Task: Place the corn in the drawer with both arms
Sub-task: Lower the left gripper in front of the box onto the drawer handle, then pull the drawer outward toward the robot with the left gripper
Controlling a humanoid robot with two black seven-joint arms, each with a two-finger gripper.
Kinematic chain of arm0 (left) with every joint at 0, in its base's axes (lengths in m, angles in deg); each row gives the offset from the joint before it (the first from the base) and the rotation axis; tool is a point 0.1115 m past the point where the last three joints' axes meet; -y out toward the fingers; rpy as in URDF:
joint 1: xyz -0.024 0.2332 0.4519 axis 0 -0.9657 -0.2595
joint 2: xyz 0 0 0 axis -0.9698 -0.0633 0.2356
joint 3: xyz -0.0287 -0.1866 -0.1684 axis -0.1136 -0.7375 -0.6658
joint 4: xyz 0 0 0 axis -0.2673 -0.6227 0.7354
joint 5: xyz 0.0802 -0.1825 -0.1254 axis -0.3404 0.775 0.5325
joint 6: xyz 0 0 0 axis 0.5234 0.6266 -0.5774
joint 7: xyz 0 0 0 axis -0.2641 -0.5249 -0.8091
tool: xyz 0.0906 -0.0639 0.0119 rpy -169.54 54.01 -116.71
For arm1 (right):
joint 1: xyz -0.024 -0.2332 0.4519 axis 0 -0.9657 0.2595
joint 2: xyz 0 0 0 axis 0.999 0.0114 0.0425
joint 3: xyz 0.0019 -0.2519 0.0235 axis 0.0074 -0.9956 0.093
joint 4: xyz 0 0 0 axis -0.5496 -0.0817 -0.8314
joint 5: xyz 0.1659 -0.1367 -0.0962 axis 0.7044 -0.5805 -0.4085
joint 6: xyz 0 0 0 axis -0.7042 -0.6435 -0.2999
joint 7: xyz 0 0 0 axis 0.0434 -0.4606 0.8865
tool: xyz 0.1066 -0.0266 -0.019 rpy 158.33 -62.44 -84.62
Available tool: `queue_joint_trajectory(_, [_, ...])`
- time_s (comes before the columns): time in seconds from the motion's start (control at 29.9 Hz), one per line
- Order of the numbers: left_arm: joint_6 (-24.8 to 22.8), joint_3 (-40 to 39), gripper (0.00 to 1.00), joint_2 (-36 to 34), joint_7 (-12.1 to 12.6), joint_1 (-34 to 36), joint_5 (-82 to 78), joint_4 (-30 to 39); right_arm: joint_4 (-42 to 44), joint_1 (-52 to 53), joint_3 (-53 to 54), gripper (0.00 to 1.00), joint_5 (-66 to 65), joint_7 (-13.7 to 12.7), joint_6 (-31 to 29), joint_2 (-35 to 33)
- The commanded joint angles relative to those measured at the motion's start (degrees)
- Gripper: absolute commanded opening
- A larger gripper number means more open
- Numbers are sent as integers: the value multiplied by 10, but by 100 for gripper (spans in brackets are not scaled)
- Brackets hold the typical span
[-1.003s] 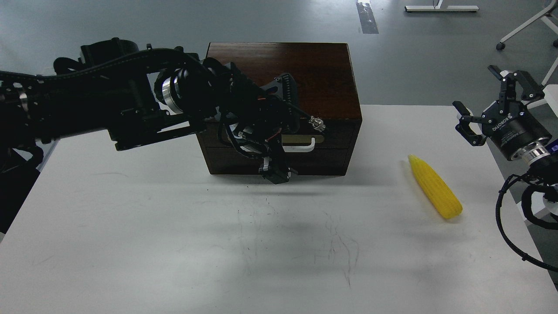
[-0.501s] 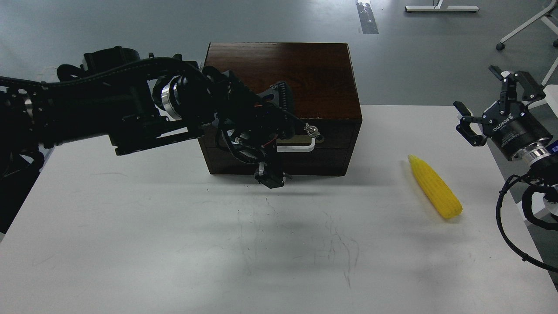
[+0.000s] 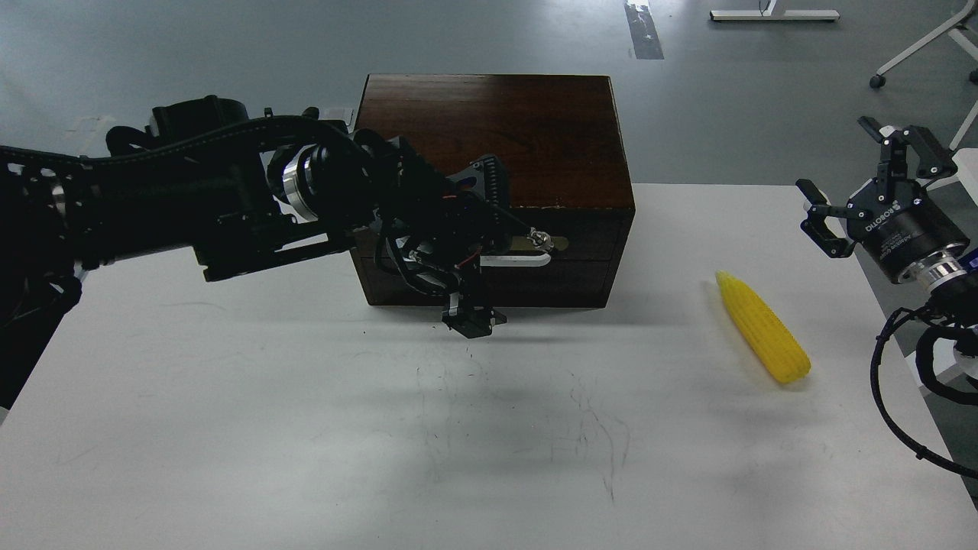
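Note:
The yellow corn (image 3: 762, 327) lies on the white table (image 3: 229, 428) at the right, tip pointing away. The dark wooden box (image 3: 527, 137) stands at the back centre, and its drawer (image 3: 588, 229) with the white bar handle (image 3: 527, 260) looks shut. My left gripper (image 3: 480, 248) hangs in front of the drawer at the handle's left end with its fingers spread apart, one high and one low, and it hides that end. I cannot tell whether it touches the handle. My right gripper (image 3: 857, 179) is open and empty, up right of the corn.
The table's right edge runs just under my right arm, whose black cable (image 3: 886, 397) loops down beside it. Grey floor lies behind the box, with white chair legs (image 3: 917, 46) at the far right.
My left gripper has shifted slightly left and lower in front of the drawer. The right gripper, corn and box have stayed put.

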Motion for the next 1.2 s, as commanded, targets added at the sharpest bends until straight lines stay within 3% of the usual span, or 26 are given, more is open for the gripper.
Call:
queue_joint_trajectory(0.0, [0, -1, 98, -1, 0, -1, -1, 5, 0, 0, 0, 100, 1, 0, 0, 0])
queue_joint_trajectory(0.53, [0, 7, 98, -2, 0, 1, 0, 40, 0, -1, 0, 100, 0, 0, 0, 0])
queue_joint_trajectory(1.17, [0, 23, 98, -8, 0, 47, 5, 181, 1, -3, -1, 100, 0, 0, 0, 1])
